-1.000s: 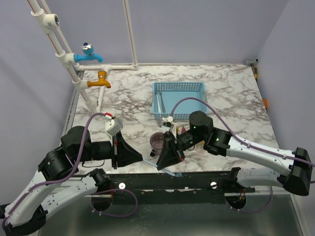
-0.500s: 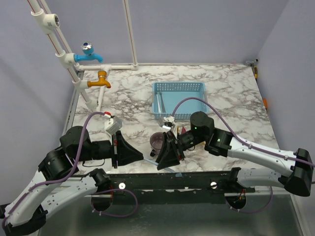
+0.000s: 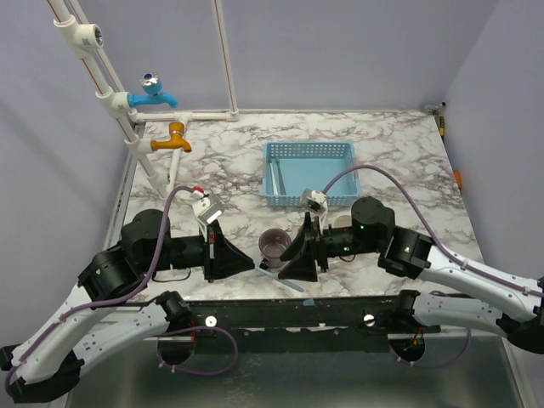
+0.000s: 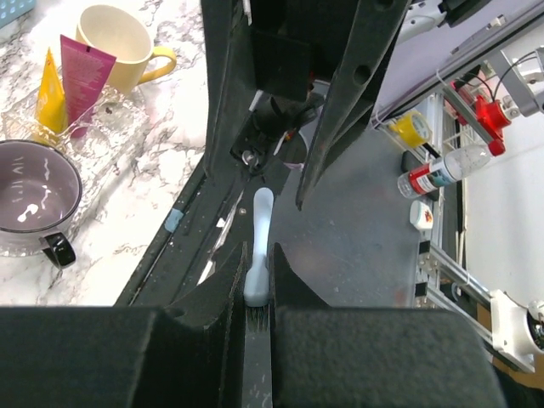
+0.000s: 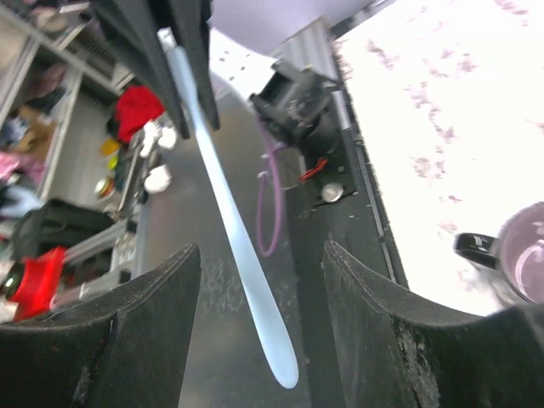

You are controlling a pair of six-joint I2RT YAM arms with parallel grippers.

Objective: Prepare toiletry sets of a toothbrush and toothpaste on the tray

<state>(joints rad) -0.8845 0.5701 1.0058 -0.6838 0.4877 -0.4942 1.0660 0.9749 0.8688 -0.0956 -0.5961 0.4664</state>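
Note:
My left gripper [image 4: 257, 255] is shut on the bristle end of a light blue toothbrush [image 4: 263, 212]. The handle [image 5: 240, 242] points out past the table's front edge, between the spread fingers of my open right gripper [image 5: 259, 251], which do not touch it. From above, the toothbrush [image 3: 285, 281] bridges the left gripper [image 3: 242, 262] and right gripper [image 3: 289, 268]. A yellow toothpaste [image 4: 51, 98] and a pink toothpaste [image 4: 82, 72] stand on the clear tray [image 4: 127, 136], next to a mauve cup [image 4: 34, 194].
A cream mug [image 4: 115, 38] stands to the right of the tray. The mauve cup [image 3: 274, 244] sits just behind both grippers. A blue basket [image 3: 308, 172] is at mid-table. Taps and white pipes [image 3: 161, 136] line the back left. The black front rail [image 3: 280, 310] lies under the toothbrush.
My right gripper has opened, let go of the toothbrush handle and drawn back to the right. The left gripper stays shut on the brush head and has shifted slightly right.

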